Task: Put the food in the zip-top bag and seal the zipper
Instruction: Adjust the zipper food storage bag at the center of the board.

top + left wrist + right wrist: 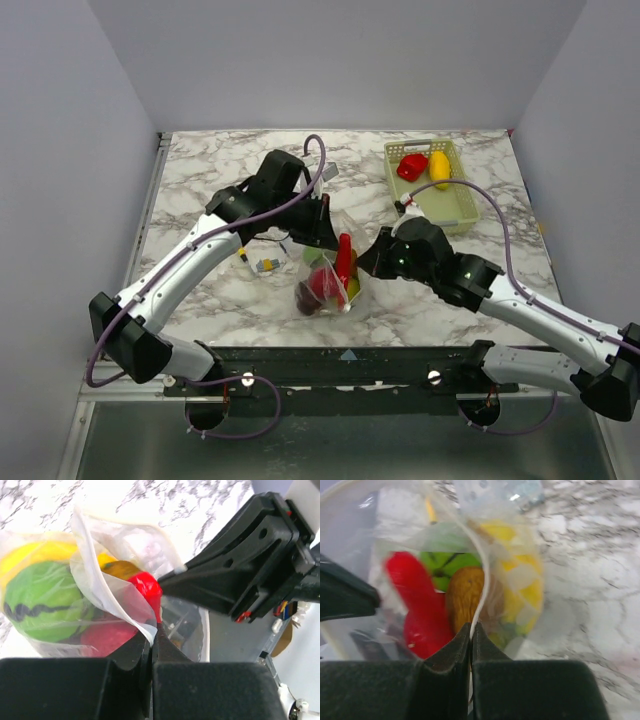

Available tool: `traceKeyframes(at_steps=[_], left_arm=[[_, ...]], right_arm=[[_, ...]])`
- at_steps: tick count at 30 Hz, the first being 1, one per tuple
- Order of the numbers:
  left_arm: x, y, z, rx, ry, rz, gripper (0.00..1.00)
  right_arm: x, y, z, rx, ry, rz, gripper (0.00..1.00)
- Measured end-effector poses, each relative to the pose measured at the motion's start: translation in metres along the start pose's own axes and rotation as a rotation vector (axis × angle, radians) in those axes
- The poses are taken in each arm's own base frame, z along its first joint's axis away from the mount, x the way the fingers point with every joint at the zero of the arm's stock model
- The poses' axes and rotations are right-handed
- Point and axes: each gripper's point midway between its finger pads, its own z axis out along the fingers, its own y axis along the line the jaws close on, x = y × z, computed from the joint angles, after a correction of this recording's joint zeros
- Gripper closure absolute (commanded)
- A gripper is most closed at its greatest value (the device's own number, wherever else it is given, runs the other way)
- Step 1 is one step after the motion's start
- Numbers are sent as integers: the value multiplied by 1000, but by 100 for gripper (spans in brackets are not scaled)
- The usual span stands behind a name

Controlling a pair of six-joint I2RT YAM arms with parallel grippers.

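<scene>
Currently, left tool (151, 636) and right tool (471, 629) both clamp the mouth of the bag (107, 587), its edge running between them, food (420, 600) inside.

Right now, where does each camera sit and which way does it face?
Top external: above and behind the bases, looking down on the marble table; left arm and right arm meet at the zip-top bag.
Left wrist: on the left arm, looking along the shut left gripper pinching the bag's edge; the right gripper opposite.
Right wrist: on the right arm, looking along its shut fingers, pinching the bag's edge.
Shared: both wrist views show red and green toy food inside the bag.
</scene>
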Motion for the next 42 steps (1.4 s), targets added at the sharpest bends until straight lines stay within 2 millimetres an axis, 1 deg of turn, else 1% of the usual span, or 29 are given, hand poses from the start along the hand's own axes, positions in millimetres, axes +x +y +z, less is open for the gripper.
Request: traceKeyframes(at_steps=[2, 3, 5, 8, 13, 15, 19, 21, 23, 25, 29, 33, 42], left_arm=[[-8, -8, 1, 32, -7, 6, 100], [-10, -10, 2, 43, -8, 7, 98], [-12, -13, 8, 71, 2, 1, 88], [-11, -11, 15, 79, 19, -12, 73], [-7, -7, 21, 80, 20, -7, 59], [0, -3, 24, 78, 30, -8, 53], [21, 2, 35, 63, 66, 11, 40], [29, 3, 37, 50, 71, 35, 35], [37, 2, 36, 38, 71, 61, 30], [42, -1, 34, 23, 55, 101, 29], [41, -3, 27, -11, 9, 167, 27], [41, -2, 26, -59, -15, 220, 14], [56, 6, 33, -162, 24, 270, 12]], right_arm=[[-8, 17, 0, -58, -13, 13, 96], [-11, 24, 1, -89, -17, 23, 96], [-11, 33, 3, -123, -17, 46, 96], [-8, 38, 5, -141, -17, 76, 96], [-8, 36, 5, -136, -36, 139, 95], [-7, 36, 3, -146, -49, 169, 95], [-8, 36, 3, -160, -69, 223, 95], [-7, 33, 5, -150, -71, 240, 95], [-8, 35, 6, -156, -76, 260, 95], [-9, 40, 6, -170, -80, 272, 94], [-11, 45, 6, -185, -92, 291, 93], [-11, 47, 8, -184, -99, 299, 92], [-9, 49, 17, -155, -113, 305, 92]])
